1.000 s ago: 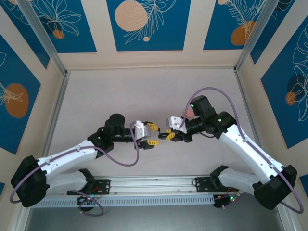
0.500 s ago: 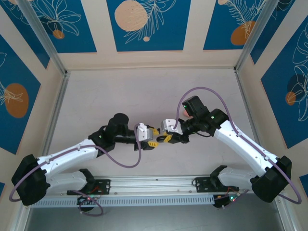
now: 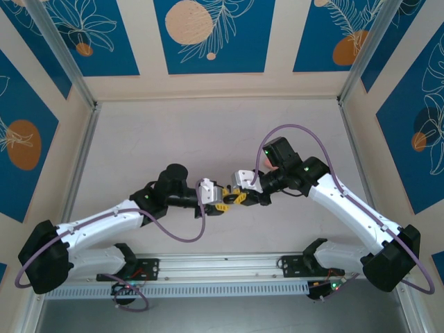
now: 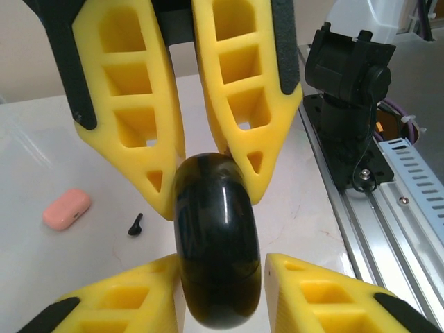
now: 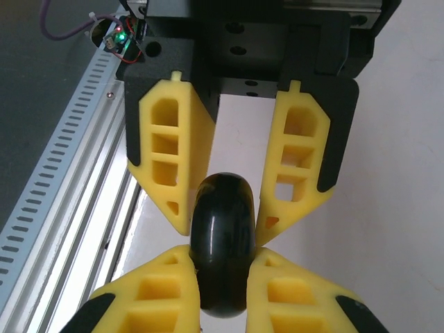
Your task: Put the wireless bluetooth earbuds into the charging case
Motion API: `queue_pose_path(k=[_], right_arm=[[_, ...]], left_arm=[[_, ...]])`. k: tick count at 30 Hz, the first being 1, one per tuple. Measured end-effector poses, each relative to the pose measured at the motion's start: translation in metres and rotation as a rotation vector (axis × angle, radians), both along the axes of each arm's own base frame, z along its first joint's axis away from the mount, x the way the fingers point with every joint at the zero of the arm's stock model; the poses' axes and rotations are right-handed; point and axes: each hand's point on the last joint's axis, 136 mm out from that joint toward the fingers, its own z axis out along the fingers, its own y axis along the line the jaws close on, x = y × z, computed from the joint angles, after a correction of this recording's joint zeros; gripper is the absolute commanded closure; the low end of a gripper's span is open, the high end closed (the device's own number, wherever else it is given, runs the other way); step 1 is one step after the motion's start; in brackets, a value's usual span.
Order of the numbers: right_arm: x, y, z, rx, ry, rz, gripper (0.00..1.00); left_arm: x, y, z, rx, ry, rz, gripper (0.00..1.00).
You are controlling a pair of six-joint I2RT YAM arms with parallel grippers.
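Note:
My two grippers meet at mid-table over a glossy black round disc. The right gripper is shut on the disc, with both yellow fingers pressed to its sides. The left gripper is open around the same disc: its left finger touches, and its right finger stands a small gap away. The salmon-pink charging case lies closed on the table. A small black earbud lies just right of it. In the top view the case peeks out beside the right arm.
An aluminium rail with a slotted cable duct runs along the near edge. The right arm's black base stands by it. Patterned enclosure walls close in the table.
My left gripper has partly closed beside the right gripper, and its fingers now flank the black disc. The right gripper has shifted slightly left, still holding the disc.

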Motion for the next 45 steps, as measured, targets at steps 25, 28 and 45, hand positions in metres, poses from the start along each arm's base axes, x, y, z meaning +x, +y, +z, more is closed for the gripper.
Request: queue_pose_path(k=[25,28,45], right_arm=[[0.006,0.005,0.006,0.028,-0.002,-0.023,0.54],[0.008,0.007,0.008,0.04,-0.011,-0.029,0.53],[0.042,-0.011,0.032,0.146,0.011,-0.186,0.56]], left_arm=[[0.002,-0.002,0.004,-0.017,0.0,0.006,0.85],[0.002,-0.002,0.004,-0.017,0.0,0.007,0.85],[0.004,-0.002,0.01,-0.029,-0.012,0.028,0.86]])
